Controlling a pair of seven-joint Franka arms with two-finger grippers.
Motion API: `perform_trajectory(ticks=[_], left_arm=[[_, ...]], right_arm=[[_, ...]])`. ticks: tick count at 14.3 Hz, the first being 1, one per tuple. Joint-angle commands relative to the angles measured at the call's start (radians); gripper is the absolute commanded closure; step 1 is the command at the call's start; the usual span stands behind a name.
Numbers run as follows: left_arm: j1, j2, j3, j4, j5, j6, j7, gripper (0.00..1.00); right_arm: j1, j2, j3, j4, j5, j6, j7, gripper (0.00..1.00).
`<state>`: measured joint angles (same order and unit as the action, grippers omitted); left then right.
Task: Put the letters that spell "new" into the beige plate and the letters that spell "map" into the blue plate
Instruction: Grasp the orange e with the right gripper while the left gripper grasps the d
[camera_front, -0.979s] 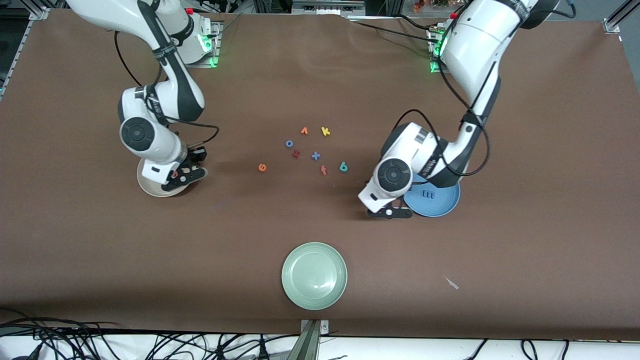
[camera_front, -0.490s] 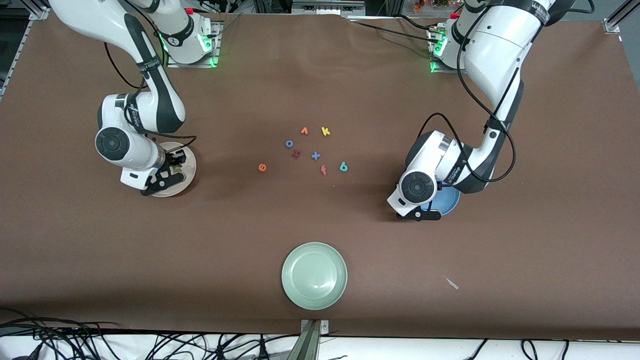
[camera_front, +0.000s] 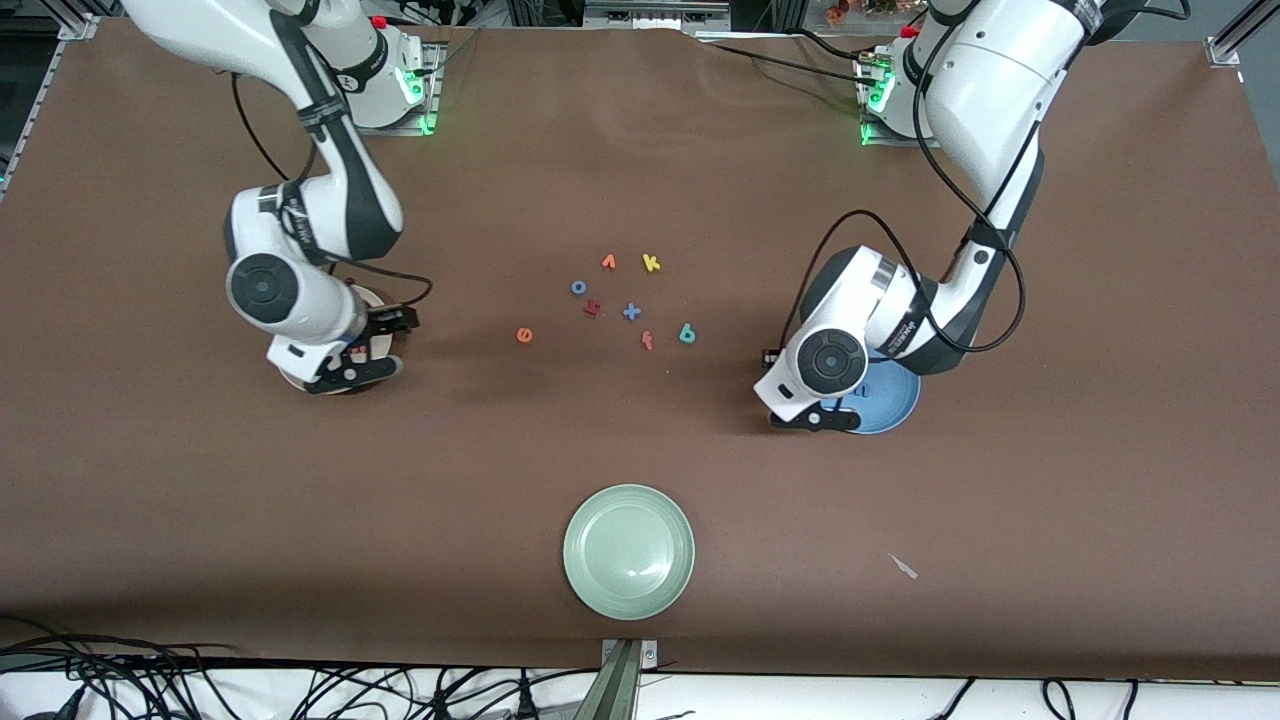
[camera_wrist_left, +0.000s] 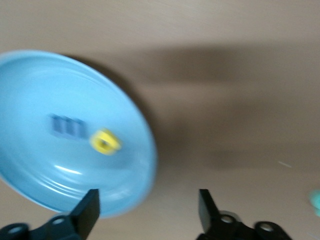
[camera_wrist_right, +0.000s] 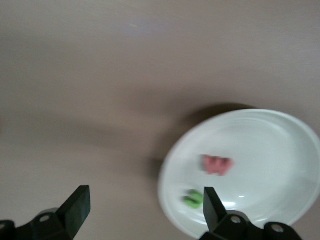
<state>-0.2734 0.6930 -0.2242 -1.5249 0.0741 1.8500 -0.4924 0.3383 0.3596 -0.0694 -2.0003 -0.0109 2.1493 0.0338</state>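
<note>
Both grippers have let go since the earlier frames and now hang with fingers apart, holding nothing. Nearest the camera, the green plate (camera_front: 628, 551) is bare. Left gripper (camera_wrist_left: 149, 212) is over the blue plate (camera_wrist_left: 30, 75), where the m (camera_wrist_left: 67, 126) and a (camera_wrist_left: 105, 142) lie. Right gripper (camera_wrist_right: 145, 210) is over the beige plate's (camera_wrist_right: 280, 130) edge; w (camera_wrist_right: 216, 164) and n (camera_wrist_right: 193, 199) lie inside. Farther off on the tabletop (camera_front: 640, 450), several loose foam letters remain.

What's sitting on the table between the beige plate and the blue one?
Front view: loose foam letters lie scattered between the beige plate and blue plate.
</note>
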Motion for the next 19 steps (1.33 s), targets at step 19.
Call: perform_trajectory(ticks=[19], left_arm=[[-0.213, 0.097, -0.053, -0.034, 0.113, 0.298, -0.058, 0.0]], right_arm=[[0.195, 0.182, 0.1, 0.029, 0.037, 0.33, 0.597, 0.05]])
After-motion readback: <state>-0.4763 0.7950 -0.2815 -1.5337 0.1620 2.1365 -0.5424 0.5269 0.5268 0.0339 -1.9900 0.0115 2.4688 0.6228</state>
